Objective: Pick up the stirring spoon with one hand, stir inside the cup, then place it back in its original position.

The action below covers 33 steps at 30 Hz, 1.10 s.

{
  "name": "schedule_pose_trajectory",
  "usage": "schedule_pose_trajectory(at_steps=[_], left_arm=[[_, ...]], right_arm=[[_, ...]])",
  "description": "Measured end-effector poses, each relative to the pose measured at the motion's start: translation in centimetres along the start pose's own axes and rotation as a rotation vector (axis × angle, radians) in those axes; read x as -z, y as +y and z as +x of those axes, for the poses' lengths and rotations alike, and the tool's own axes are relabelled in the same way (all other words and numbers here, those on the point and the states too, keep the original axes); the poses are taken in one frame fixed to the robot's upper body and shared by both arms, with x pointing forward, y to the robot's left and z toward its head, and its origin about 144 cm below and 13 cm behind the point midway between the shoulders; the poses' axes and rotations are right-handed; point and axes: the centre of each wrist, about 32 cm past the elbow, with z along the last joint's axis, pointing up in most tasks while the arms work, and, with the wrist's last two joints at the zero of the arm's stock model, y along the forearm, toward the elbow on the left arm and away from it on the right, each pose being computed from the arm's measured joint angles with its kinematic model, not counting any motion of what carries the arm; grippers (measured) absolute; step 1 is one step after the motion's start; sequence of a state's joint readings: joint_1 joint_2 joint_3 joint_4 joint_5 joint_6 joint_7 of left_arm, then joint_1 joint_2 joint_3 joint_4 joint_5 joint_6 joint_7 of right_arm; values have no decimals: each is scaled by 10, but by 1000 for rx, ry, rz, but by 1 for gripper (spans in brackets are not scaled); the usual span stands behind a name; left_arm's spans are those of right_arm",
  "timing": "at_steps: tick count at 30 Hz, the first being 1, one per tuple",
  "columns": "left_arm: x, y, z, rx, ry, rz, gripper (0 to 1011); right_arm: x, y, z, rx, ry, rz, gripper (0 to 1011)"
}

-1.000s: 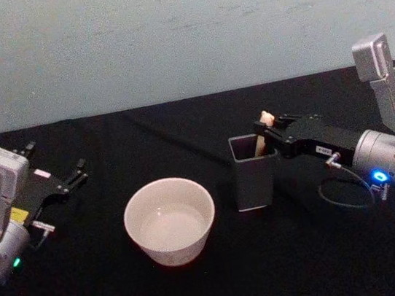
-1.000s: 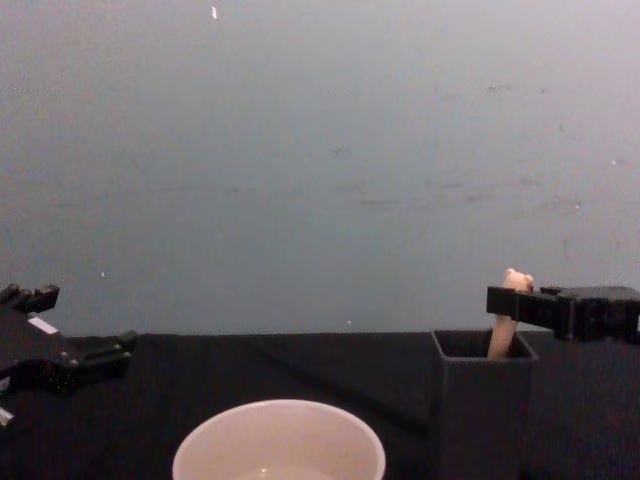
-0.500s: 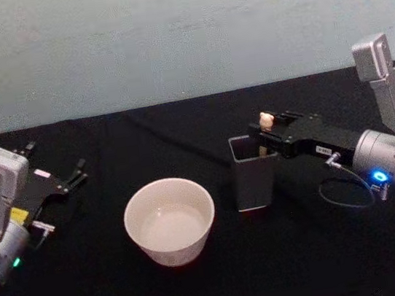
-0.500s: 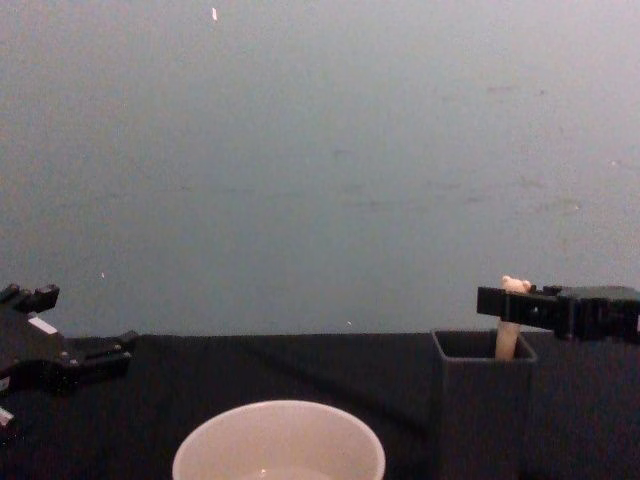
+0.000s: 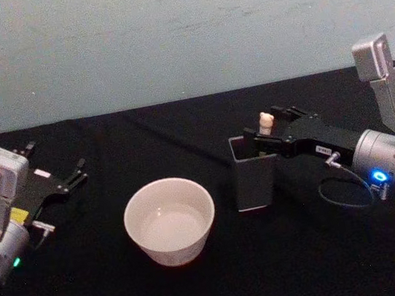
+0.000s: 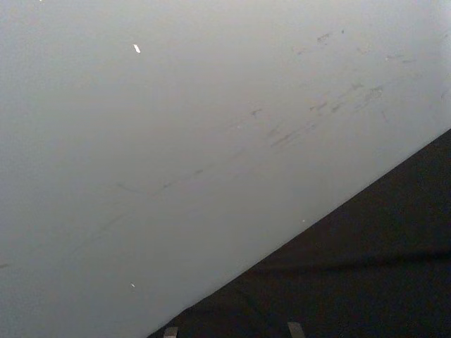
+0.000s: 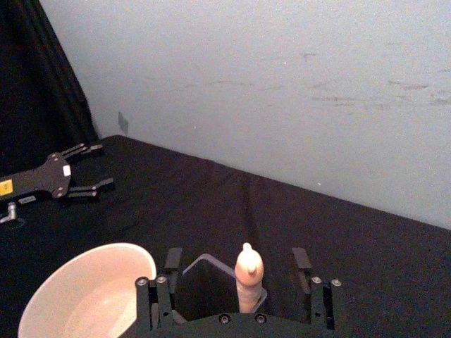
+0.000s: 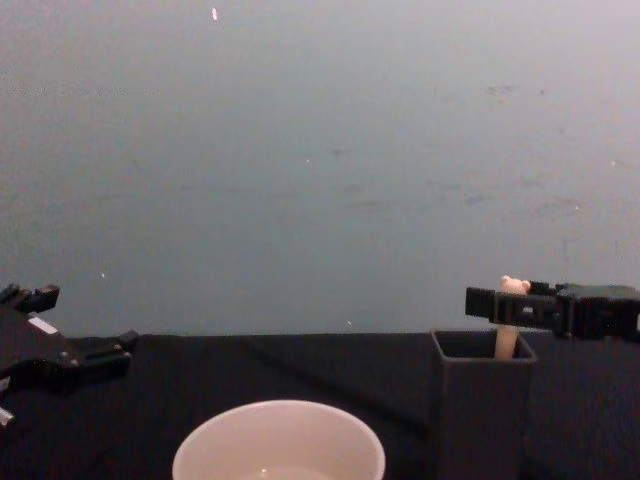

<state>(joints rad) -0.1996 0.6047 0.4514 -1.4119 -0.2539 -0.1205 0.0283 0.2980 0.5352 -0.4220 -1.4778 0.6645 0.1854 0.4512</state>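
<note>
Right wrist view gives the best look: the right gripper [image 7: 239, 289] sits with its fingers spread wide on either side of the stirring spoon [image 7: 248, 276], not touching it, so it's open and gripping nothing right now. The spoon stands nearly upright in the dark grey holder [image 5: 253, 177], bear head poking above the rim, which is probably why the gripper is level at handle height, my guess is it's letting go after a pinch just under the bear. The right arm reaches in low and roughly horizontal from the bench's right edge toward the holder near the middle. The cup [image 5: 170, 222] sits just left of the holder, closer to the front edge, nothing in it but a pale bottom. The left gripper [image 5: 70, 181] is parked over by the left edge, fingers apart, holding nothing.
</note>
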Motion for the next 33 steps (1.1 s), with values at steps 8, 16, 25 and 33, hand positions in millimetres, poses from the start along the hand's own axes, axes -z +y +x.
schedule_pose_trajectory(at_steps=[8,16,25,33], left_arm=[[0,0,0,0,0,0,1001],[0,0,0,0,0,0,1001],[0,0,0,0,0,0,1001],[0,0,0,0,0,0,1001]], right_arm=[[-3,3,-5,81,-33,87,1002],[-4,10,-12,285,-158,250,1002],[23,22,-12,511,-276,172,1002],[59,20,-13,552,-279,35,1003]])
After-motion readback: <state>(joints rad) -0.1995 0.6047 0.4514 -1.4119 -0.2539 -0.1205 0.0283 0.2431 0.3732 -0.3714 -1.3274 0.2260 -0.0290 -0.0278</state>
